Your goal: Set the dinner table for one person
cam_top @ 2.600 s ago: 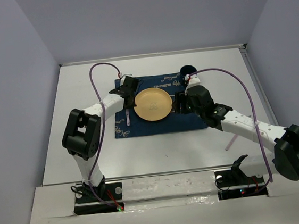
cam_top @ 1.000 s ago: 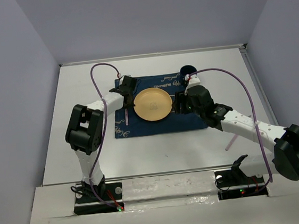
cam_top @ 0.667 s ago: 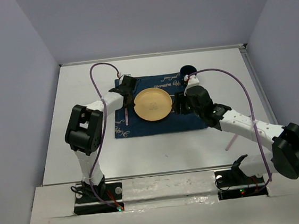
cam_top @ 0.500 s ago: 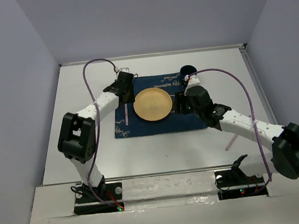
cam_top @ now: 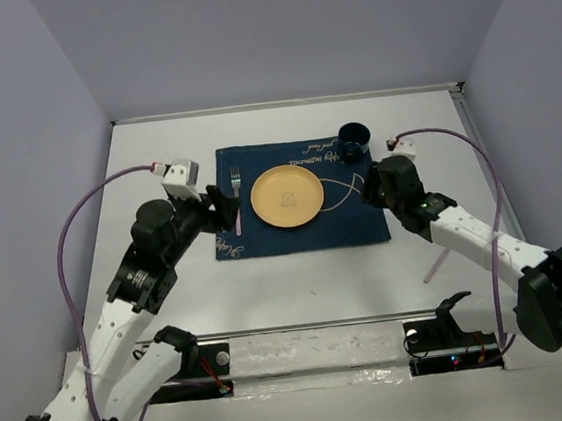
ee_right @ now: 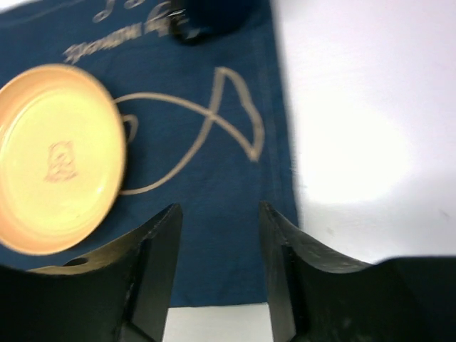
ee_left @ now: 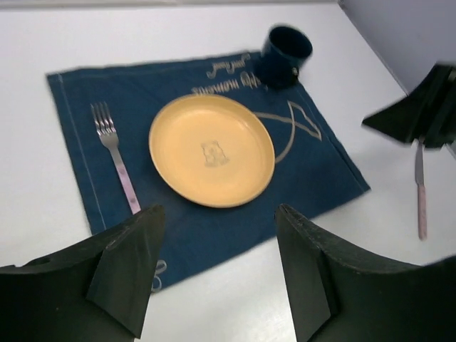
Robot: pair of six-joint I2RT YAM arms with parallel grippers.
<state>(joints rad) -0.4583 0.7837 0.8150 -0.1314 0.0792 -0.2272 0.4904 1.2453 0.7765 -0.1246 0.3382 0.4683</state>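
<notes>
The white dinner table carries a dark blue placemat. On the mat lie a yellow plate, a fork with a pink handle left of the plate, and a dark blue mug at the far right corner. My left gripper is open and empty, raised over the mat's near left edge. The left wrist view shows the plate, the fork and the mug beyond my left gripper. My right gripper is open and empty over the mat's right edge.
A pink-handled knife lies on the bare table right of the mat, partly under my right arm; it also shows in the left wrist view. Pale lavender walls border the table on the left, far and right sides.
My left arm has drawn back from the fork toward the near left, leaving the fork beside the plate. My right gripper has shifted right to the mat's right edge.
</notes>
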